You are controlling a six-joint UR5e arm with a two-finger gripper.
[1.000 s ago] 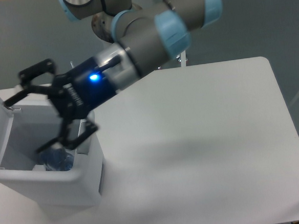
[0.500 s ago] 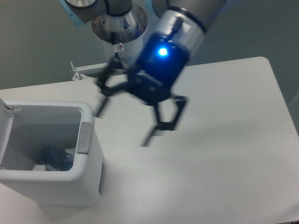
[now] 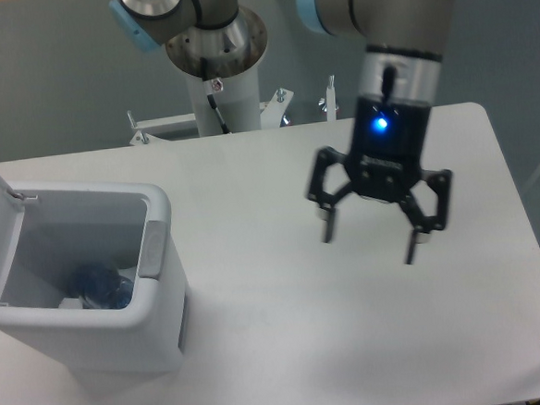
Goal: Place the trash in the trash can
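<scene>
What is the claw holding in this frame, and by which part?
Nothing. The claw hangs open over the table, with only bare tabletop between its fingers. The crushed bottle lies inside the trash can.

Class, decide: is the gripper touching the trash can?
Apart. The fixed camera shows the open gripper over the table's right half, with bare tabletop between it and the trash can.
</scene>
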